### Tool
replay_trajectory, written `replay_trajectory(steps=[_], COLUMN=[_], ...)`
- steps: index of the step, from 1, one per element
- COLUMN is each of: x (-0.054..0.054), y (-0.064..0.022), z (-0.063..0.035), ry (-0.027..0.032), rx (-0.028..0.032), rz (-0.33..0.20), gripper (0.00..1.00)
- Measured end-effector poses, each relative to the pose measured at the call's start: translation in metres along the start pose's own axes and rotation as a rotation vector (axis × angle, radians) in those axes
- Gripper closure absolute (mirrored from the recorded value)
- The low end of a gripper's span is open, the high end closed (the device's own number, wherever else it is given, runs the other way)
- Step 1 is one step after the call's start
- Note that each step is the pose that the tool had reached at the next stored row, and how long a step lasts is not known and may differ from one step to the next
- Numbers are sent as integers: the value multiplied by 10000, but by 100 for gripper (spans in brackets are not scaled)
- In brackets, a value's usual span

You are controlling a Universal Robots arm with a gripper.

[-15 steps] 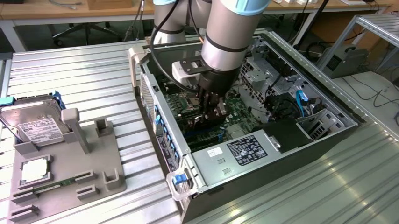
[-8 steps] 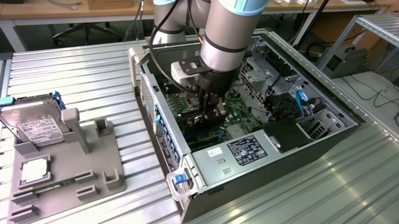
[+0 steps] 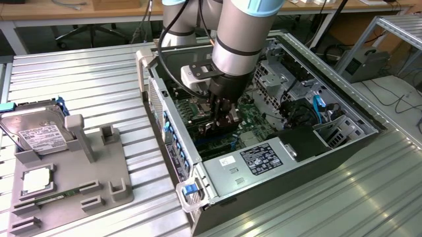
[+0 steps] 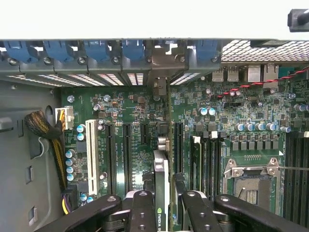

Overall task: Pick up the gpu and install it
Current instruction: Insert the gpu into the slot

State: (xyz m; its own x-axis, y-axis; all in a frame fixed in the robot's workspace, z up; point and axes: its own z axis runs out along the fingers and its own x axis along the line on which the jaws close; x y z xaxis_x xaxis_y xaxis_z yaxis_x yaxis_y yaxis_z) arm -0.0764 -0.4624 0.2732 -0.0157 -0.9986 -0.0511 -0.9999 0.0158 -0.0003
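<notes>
Black and thin, the gpu [image 4: 161, 179] stands on edge inside the computer case [image 3: 283, 202], seen from above in the wrist view as a narrow strip with a green logo on its top edge. It sits over the green motherboard [image 4: 140, 111], among the long black expansion slots [image 4: 126, 154], and it points toward the row of blue clips [image 4: 96, 48] along the case's back wall. Whether its lower edge is already in a slot cannot be told.

The tool [image 4: 166, 198] is closed on the card, with one dark finger [image 4: 143, 210] pressed to each flat side. In the exterior view the arm [image 3: 240, 39] reaches straight down into the open case.

A white slot [image 4: 91, 152] lies further along the board on one side of the card, and the processor socket [image 4: 251, 181] lies on the other.

The case lies on its side on the ribbed metal desk [image 3: 79, 74], toward the exterior view's right. Near the desk's edge at the exterior view's left sits a grey holder [image 3: 105, 173] carrying a silver hard drive [image 3: 39, 133], a square processor [image 3: 38, 180] and a green memory stick [image 3: 53, 199].
</notes>
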Motion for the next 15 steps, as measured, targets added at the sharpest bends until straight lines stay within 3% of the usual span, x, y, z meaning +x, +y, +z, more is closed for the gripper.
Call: replay_trajectory(steps=[2,4,15], x=[0,0,0], y=[0,0,-43], z=[0,0,6], ry=[-2,0,0], rx=[-2,0,0], rz=[1,0,-1], gripper=[73,60,60])
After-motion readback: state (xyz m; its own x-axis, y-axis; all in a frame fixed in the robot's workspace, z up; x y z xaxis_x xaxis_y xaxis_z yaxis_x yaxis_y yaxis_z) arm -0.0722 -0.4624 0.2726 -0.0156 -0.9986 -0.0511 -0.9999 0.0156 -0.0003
